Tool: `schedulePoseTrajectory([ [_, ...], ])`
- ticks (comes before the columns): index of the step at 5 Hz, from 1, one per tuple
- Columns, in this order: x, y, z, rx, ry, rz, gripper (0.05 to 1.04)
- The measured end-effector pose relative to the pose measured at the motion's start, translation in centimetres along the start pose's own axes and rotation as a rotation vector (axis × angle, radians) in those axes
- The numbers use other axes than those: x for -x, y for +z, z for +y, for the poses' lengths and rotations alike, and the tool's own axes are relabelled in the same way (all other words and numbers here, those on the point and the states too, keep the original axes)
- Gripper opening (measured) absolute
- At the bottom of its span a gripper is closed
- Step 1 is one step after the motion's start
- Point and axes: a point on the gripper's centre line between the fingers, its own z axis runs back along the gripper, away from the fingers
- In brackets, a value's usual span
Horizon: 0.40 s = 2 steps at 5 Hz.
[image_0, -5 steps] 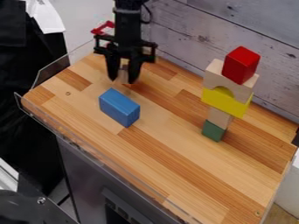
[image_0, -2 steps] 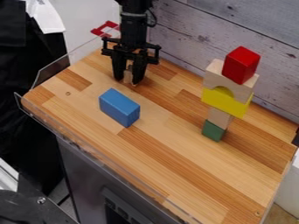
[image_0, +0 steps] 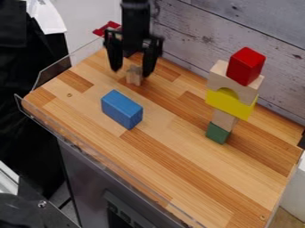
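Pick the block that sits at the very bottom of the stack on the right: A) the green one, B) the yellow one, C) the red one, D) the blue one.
A: the green block rests on the wooden tabletop, with the other blocks of the stack above it.

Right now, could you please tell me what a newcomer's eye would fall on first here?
Probably the tall, narrow stack at the right of the table, with a red block on top and a green block at its base. The blue block, left of centre, would likely come next. Towards the upper left, the black end effector hangs open by a small wooden block.
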Motion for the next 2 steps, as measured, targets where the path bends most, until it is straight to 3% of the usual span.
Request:
schedulePoseTrajectory([
  [1,1.6,3.9,-1.0,-0.007,-0.026,-0.102,0.999],
  [2,3.3,6.2,-2.7,-0.033,-0.078,-0.146,0.999],
])
